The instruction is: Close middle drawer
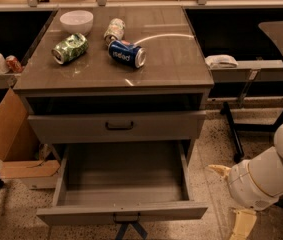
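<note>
The middle drawer (121, 213) is pulled far out of the grey-brown cabinet, low near the floor. Its low flat front carries a small dark bar handle (126, 217), and its plain grey inner tray (121, 176) holds nothing. Above it the taller-fronted drawer (118, 126) stands slightly out from the cabinet. My gripper (225, 200) is at the lower right, to the right of the middle drawer's front corner and apart from it. Its cream fingers (217, 170) are spread open and hold nothing.
On the cabinet top (171, 59) lie a green can (70, 48), a blue can (126, 53), a third can (114, 30) and a white bowl (76, 20). A cardboard box (11, 139) stands at left. A dark stand's base (236, 129) is on the floor at right.
</note>
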